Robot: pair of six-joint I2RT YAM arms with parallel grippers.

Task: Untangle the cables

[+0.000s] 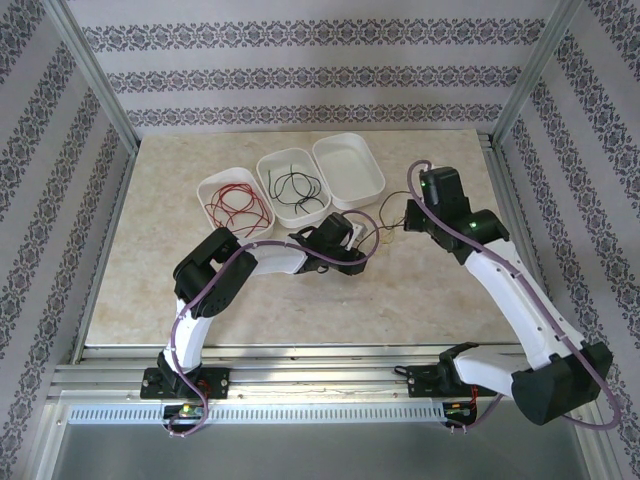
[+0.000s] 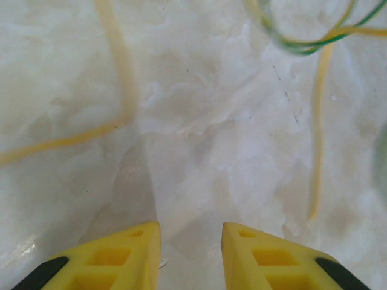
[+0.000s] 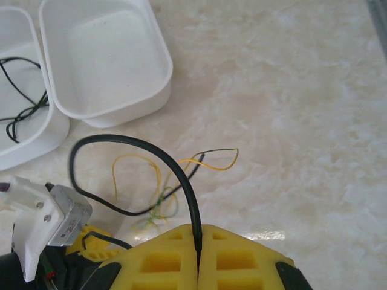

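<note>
We show the right end effector (image 3: 199,234) clenched on a black cable (image 3: 121,140), likely to draw it from the yellow cables (image 2: 318,121); the left end effector (image 2: 190,234) waits released nearby.

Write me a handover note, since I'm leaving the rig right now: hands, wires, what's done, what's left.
Left hand: open, low over the table, nothing between its fingers.
Right hand: shut on a black wire that loops off to its left.
Yellow wires: a loose tangle on the table between the hands, with a greenish strand mixed in.
Done: red wires lie in the left tub, black wires in the middle tub.
Left: the right tub is empty. Free the held wire, which seems to run into the tangle, then probably bin the yellow ones.
</note>
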